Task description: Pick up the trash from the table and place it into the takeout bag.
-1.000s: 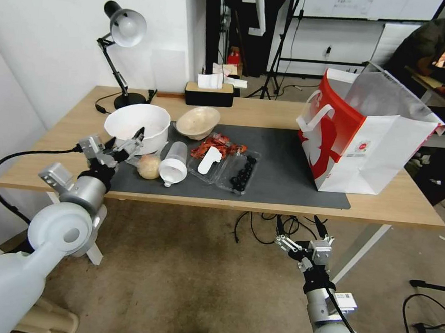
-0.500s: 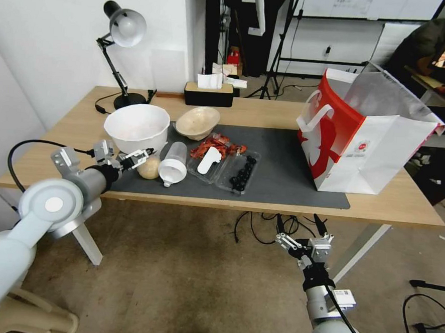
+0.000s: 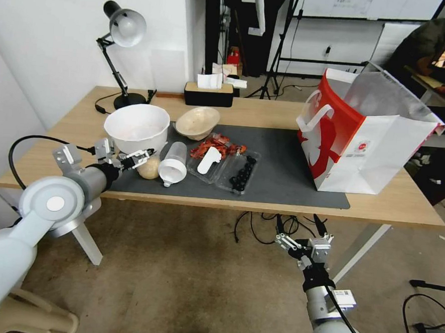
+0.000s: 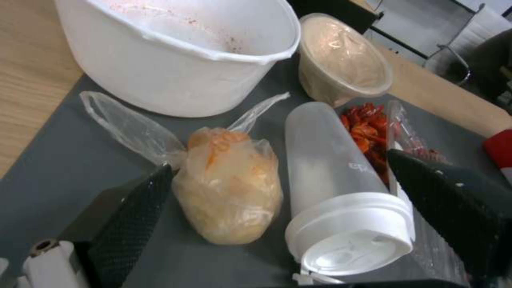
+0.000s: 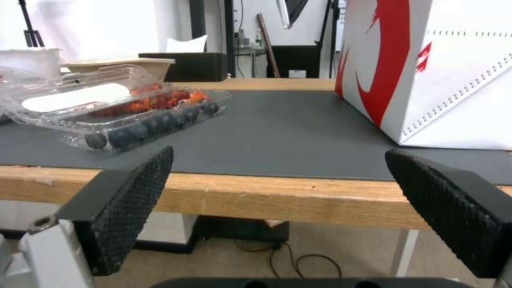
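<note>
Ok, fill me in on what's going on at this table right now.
The robot is clearing meal litter into the takeout bag standing at the right of the table. Its left gripper, fingers open, sits at the mat's near-left corner, facing the beige lump wrapped in clear plastic, beside the toppled clear plastic lidded cup. Nothing is gripped yet. The right gripper is held open in front of the table's front edge, idle.
</note>
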Controlling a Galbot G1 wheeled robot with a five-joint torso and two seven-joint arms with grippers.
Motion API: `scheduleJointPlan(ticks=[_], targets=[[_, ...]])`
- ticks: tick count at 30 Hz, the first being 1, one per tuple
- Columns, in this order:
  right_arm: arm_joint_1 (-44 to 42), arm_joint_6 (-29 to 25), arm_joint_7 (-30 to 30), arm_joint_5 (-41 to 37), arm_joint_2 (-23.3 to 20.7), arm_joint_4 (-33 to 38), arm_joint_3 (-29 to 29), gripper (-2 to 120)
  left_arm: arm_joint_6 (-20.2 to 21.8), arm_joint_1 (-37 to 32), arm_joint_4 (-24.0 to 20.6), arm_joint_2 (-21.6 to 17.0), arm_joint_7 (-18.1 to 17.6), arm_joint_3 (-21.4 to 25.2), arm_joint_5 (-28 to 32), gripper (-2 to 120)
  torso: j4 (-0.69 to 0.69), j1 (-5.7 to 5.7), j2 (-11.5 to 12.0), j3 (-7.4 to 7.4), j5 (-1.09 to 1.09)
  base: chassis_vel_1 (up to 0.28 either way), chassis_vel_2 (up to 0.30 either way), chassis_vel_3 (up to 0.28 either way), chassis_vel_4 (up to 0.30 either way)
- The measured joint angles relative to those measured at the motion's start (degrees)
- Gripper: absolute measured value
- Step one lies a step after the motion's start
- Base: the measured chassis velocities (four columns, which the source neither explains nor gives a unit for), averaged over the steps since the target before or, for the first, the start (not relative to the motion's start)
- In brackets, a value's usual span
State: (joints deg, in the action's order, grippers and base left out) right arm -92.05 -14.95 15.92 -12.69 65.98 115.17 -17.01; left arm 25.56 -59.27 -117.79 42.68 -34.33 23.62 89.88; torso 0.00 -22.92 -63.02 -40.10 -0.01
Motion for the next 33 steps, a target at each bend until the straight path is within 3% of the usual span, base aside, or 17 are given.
scheduleJointPlan(ticks=[25,33], targets=[[2.04,0.82,0.34,0.04,-0.17,-1.47,1.0,100,3.71,4.63,0.62,0.5,-0.45,-3.01,4.3,100,0.02,0.0,0.0,0.0,0.01,0.0,0.0,0.0,0.0],[2.63,0.94,0.33,0.03,-0.07,-2.04,1.48,100,4.12,9.02,2.63,0.86,-0.51,-6.46,2.96,100,0.0,0.0,0.0,0.0,0.01,0.0,0.0,0.0,0.0]])
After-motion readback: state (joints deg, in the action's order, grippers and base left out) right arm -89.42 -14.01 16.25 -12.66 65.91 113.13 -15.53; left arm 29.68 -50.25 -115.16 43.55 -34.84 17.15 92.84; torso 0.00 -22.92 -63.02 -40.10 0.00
